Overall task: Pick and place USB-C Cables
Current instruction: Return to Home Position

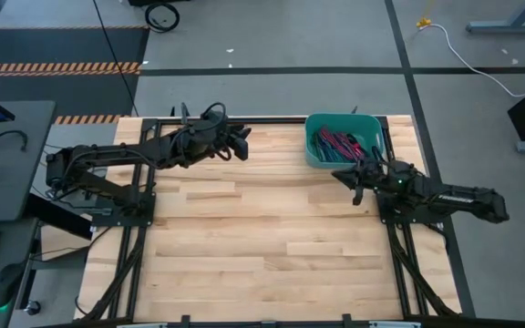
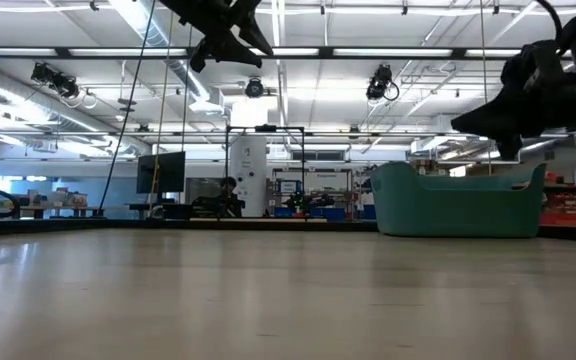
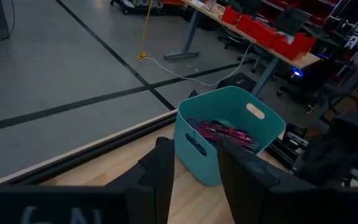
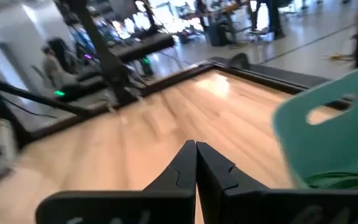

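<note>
USB-C Cables [image 1: 340,144], short bundles mostly magenta and red with some green, lie heaped together inside the teal rectangular plastic bin [image 1: 310,146]. The bin stands at the far right of the light butcher-block wooden table [image 1: 262,246].

Nearest the low camera, the table's boards run broad and bare across the whole width.

Farther in, on the right side, the right gripper [image 4: 196,149] hangs in the air above the boards, just in front of the bin's near wall and apart from it. Its two dark fingers are pressed flat together with nothing between them. It points across the table toward the other arm, and the bin's wall with its oval handle slot shows close beside it in the right wrist view.

Farther back, close to the table's far edge and left of the bin, the left gripper [image 3: 194,146] is raised high above the wood. Its fingers are spread, with a clear gap between them, and they hold nothing. It faces the bin, which shows well apart from it in the left wrist view, the tangle of cables visible over the rim.

Beyond the table's far edge lies the grey concrete floor [image 1: 272,36], crossed by black tape lines. A white cord [image 1: 472,59] trails over it at the far right.
</note>
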